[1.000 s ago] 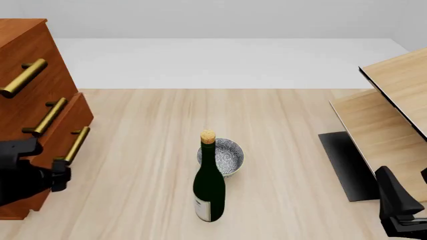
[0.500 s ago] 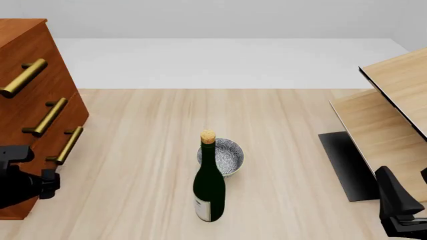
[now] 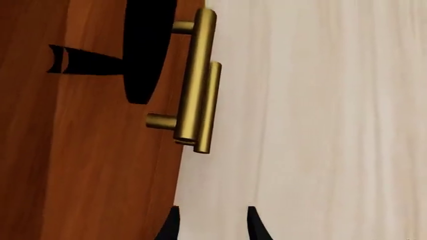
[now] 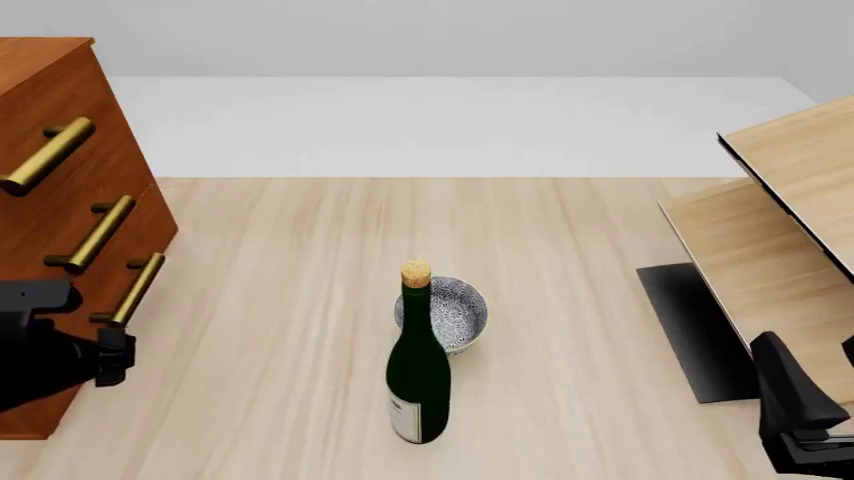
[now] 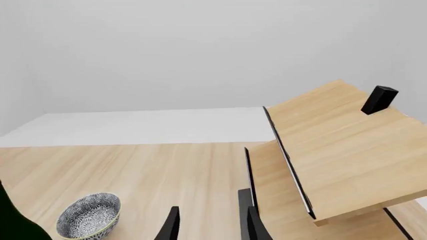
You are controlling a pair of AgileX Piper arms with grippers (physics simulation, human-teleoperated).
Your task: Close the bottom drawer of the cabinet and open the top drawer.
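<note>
The reddish-brown cabinet (image 4: 54,100) stands at the table's left edge. Its bottom drawer (image 4: 138,285) sits flush with the front, and so does the top drawer (image 4: 67,110) with its brass bar handle. My left gripper (image 4: 114,357) is open and empty, just in front of the bottom drawer's face, below its handle. In the left wrist view the gripper (image 3: 212,227) points along the cabinet front (image 3: 87,150), with the brass handles (image 3: 197,75) ahead. My right gripper (image 4: 801,425) rests open and empty at the lower right and also shows in the right wrist view (image 5: 208,225).
A dark green corked bottle (image 4: 420,370) stands mid-table with a patterned bowl (image 4: 447,310) right behind it. Pale plywood furniture (image 4: 774,230) on a black base (image 4: 694,330) fills the right side. The bowl also shows in the right wrist view (image 5: 90,215).
The bottom drawer, sticking out a second ago, has been pushed flush by my left gripper. The gripper has since drawn slightly away from the cabinet. The right arm has not moved.
</note>
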